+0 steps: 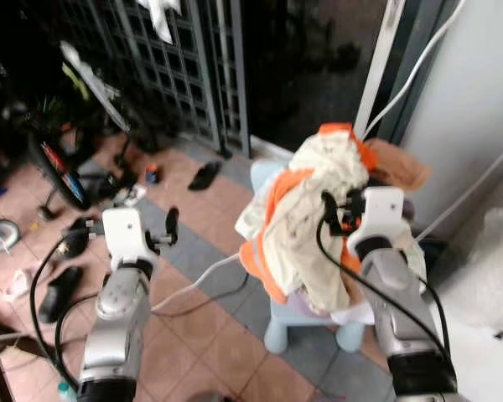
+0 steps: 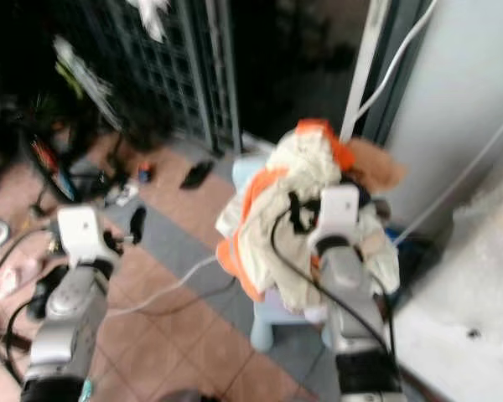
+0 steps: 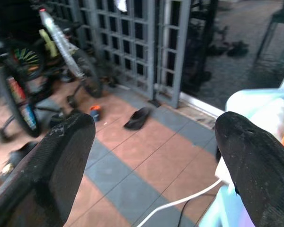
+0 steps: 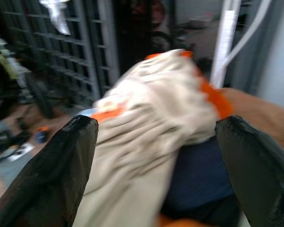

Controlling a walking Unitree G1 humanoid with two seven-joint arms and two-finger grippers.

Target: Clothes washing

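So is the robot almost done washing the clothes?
No, it's only starting. The clothes are all piled on a blue stool, none picked up. The right claw is open and aimed at the pile, close to it. The left claw is open too, over the floor beside the stool. Grabbing, carrying and washing are all left.

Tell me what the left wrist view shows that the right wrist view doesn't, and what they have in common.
Left wrist view alone: a dark slipper. The left gripper is open over bare floor, short of the laundry.

Right wrist view alone: the cream and orange garment close ahead, over a dark blue cloth, with a white pole behind. The right gripper is open, framing the pile.

Shared: tiled floor, a bicycle, a white cable, the grey metal grille gate and wide-spread black fingers.
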